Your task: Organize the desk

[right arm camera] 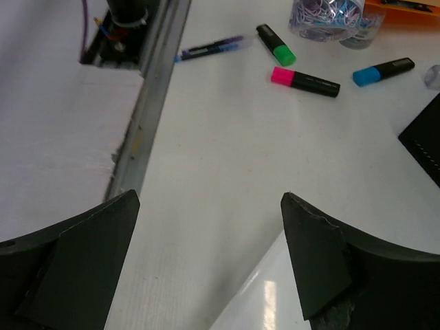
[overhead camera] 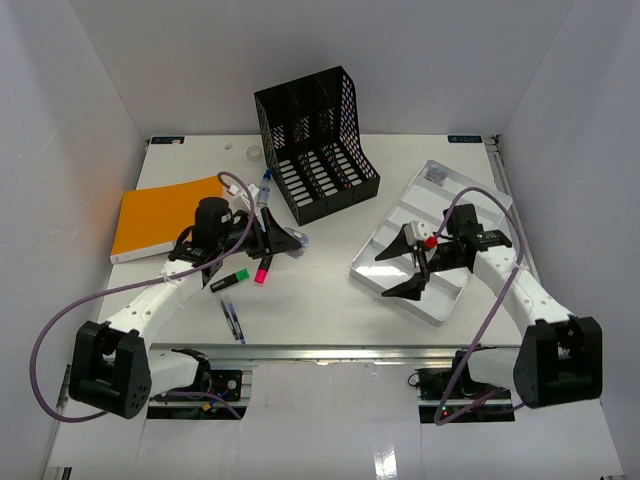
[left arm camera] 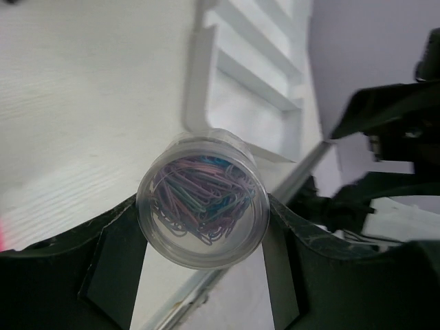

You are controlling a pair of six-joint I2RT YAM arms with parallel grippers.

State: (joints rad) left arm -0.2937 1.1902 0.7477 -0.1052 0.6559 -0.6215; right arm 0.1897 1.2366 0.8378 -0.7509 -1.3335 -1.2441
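The white desk carries scattered stationery. My left gripper is shut on a clear round jar of coloured paper clips, and both fingers press its sides. The jar also shows far off in the right wrist view. It hangs well above the desk. My right gripper stands open with nothing in it, over the left edge of the silver tray. Its fingers frame bare desk and a tray corner.
A black file organizer stands at the back, with an orange notebook at the left. A green highlighter, a pink highlighter, a blue highlighter and a blue pen lie loose. An aluminium rail edges the front.
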